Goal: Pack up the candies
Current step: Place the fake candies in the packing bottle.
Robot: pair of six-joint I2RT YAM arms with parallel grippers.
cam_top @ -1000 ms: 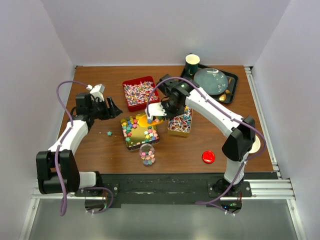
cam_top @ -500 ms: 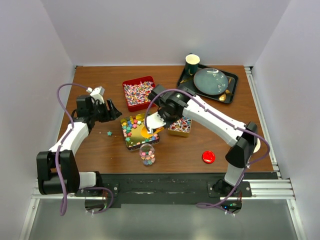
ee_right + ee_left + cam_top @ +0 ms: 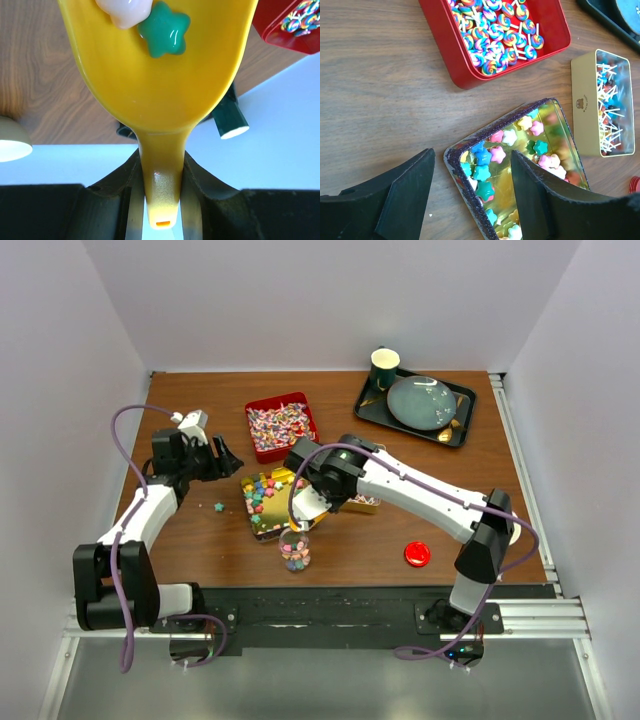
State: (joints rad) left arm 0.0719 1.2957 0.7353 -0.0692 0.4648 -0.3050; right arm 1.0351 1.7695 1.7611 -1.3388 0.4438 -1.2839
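Observation:
My right gripper (image 3: 303,516) is shut on the handle of a yellow scoop (image 3: 160,75). The scoop holds a green star candy (image 3: 163,34) and a pale pink one (image 3: 125,12), just above and behind a small clear jar (image 3: 294,550) with several candies in it. The mirrored gold tray (image 3: 256,523) of star candies lies left of it and also shows in the left wrist view (image 3: 470,142). My left gripper (image 3: 222,457) (image 3: 472,195) is open and empty over the tray's left corner. A red tin (image 3: 280,426) holds swirl sweets. A gold box (image 3: 364,502) of lollipops is partly hidden by my right arm.
A loose green star (image 3: 218,507) lies on the table left of the gold tray. A red round lid (image 3: 417,554) sits at the front right. A dark tray (image 3: 459,430) with a plate and a green cup (image 3: 384,366) stands at the back right.
My right gripper has carried the scoop from over the star tray toward the near edge, to just above the jar. The left arm has not moved.

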